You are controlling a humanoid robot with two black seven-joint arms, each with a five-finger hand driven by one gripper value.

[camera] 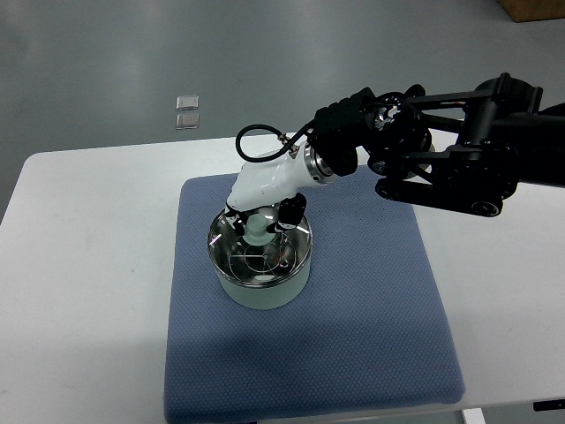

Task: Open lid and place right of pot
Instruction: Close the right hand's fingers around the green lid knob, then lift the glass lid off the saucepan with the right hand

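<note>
Gripping glass lid (260,252) knob: white right robot hand (260,216)

Even, cool overhead light; the scene is bright and sharp throughout. The glass lid (259,249) and steel rim of the pot (260,265) carry small specular glints. A soft shadow falls left of the pot on the blue mat (353,336). The white table (79,265) is near overexposure. The floor (106,62) shows faint sheen.
</note>
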